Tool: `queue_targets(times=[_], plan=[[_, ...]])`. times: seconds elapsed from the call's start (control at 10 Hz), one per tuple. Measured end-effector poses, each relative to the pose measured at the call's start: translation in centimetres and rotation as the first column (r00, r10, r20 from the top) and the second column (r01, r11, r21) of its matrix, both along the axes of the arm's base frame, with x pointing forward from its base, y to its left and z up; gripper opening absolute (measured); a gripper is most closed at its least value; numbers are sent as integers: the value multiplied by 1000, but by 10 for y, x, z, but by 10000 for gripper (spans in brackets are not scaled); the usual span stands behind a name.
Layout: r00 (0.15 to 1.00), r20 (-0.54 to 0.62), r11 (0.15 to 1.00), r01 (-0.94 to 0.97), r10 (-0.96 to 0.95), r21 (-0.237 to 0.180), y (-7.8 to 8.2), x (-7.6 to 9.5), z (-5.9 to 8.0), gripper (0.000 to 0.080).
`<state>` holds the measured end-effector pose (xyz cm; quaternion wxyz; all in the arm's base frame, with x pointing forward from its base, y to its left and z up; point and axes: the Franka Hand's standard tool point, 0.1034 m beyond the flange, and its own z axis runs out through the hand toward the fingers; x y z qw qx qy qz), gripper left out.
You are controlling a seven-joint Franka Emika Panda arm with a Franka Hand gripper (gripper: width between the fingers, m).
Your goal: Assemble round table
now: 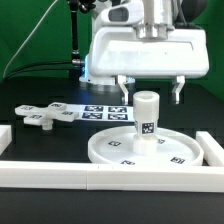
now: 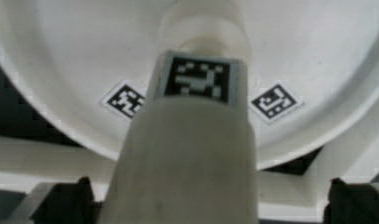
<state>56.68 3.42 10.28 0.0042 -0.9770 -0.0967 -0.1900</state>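
Note:
The short thick post (image 1: 147, 120) stands upright in the middle of the large rimmed round disc (image 1: 110, 150), a tag on its side. My gripper (image 1: 151, 97) hangs open just above the post's top, one finger (image 1: 123, 92) on each side and apart from it. In the wrist view the post (image 2: 195, 120) fills the middle, with the disc (image 2: 61, 70) behind it. My gripper (image 2: 204, 205) is open there, its dark fingertips (image 2: 61, 200) clear of the post's sides. The flat cross-shaped piece (image 1: 45, 115) lies on the table at the exterior view's left.
The marker board (image 1: 100, 108) lies behind the disc. Long white border rails run along the front (image 1: 100, 178), the left (image 1: 5, 135) and the right (image 1: 212, 150). A green backdrop and cables stand behind.

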Motion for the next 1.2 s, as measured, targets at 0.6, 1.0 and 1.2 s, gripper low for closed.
queue_targets(times=[0.6, 1.0, 1.2], plan=[[997, -67, 999, -44, 43, -14, -12, 11, 24, 649], [962, -270, 999, -45, 45, 7, -9, 7, 18, 649], [915, -400, 999, -43, 48, 22, -4, -1, 11, 649]])
